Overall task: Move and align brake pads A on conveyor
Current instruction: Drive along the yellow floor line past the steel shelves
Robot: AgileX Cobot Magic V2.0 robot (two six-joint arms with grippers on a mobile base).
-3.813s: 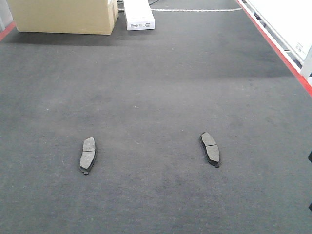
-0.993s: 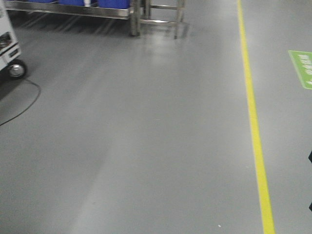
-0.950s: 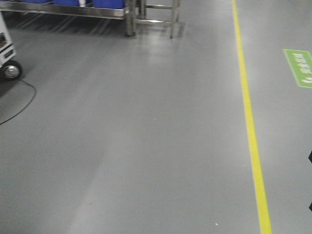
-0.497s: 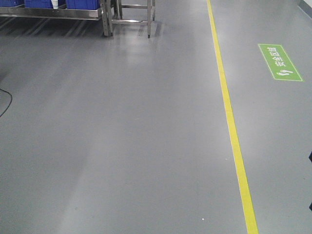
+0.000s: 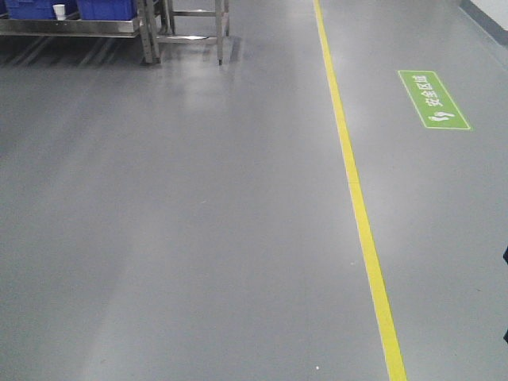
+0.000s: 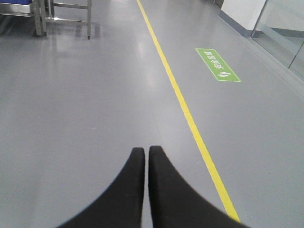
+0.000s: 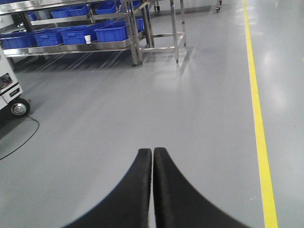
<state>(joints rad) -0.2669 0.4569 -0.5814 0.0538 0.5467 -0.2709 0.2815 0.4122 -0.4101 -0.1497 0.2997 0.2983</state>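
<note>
Two closed pincers [image 6: 144,151] [image 7: 153,152] over grey floor [image 5: 198,238]

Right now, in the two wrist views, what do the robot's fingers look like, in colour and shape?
The left gripper and the right gripper look alike: each has two plain black fingers, matte and smooth, broad at the base and curving inward to narrow rounded tips. No cables, markings or labels show on them. The arms themselves are out of view.

floor [image 5: 198,238]: smooth, semi-gloss grey | rack [image 7: 136,47]: shiny metal | bins [image 7: 111,33]: blue plastic | left pincer [image 6: 146,151], right pincer [image 7: 152,152]: matt black
</note>
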